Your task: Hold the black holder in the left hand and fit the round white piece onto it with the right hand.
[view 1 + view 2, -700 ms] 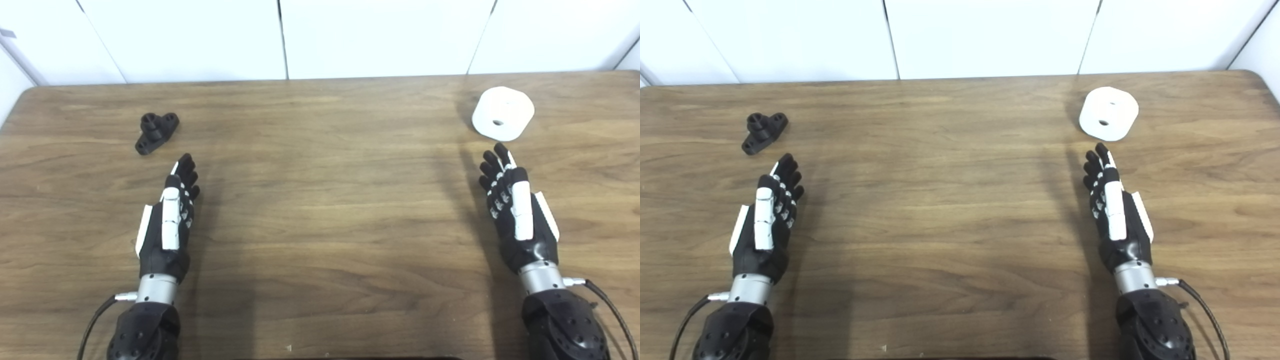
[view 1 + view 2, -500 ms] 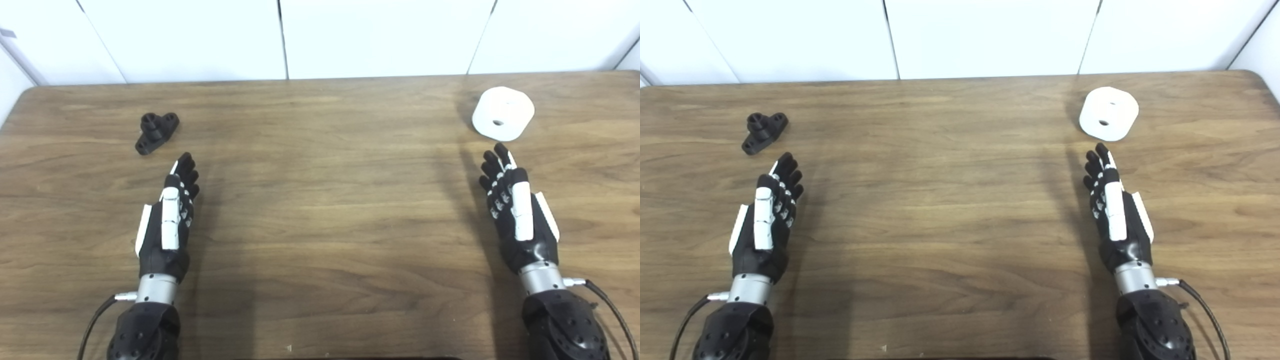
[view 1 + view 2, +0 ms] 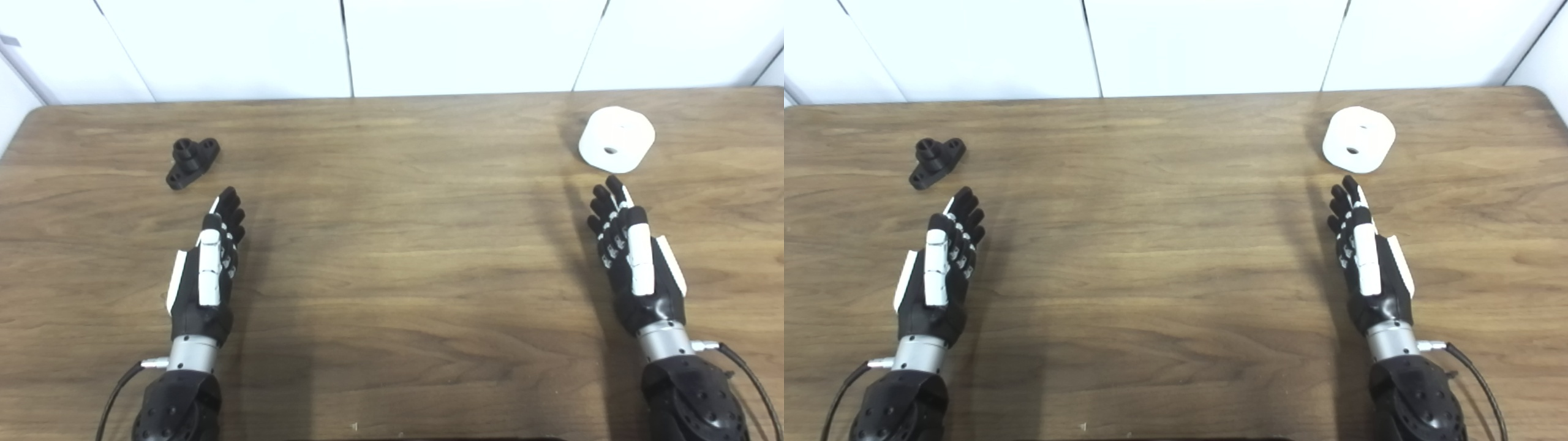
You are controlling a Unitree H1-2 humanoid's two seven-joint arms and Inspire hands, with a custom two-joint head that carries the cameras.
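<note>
On the wooden table (image 3: pixel 392 257) there is one black holder (image 3: pixel 192 162) and one round white piece (image 3: pixel 616 147), with two hands over the near half. The holder lies at the far left, flat on its base with a short post standing up from the middle and a hole at each end. The white piece sits at the far right, a thick rounded block with two small holes in it. The left hand (image 3: pixel 207 269) holds nothing; its fingers (image 3: pixel 229 211) are stretched out straight, side by side, pointing to the far side, their tips near the holder but apart from it. The right hand (image 3: pixel 634 260) is likewise empty and extended, its fingers (image 3: pixel 609 199) straight and pointing at the white piece, the tips just short of its near edge and not touching.
</note>
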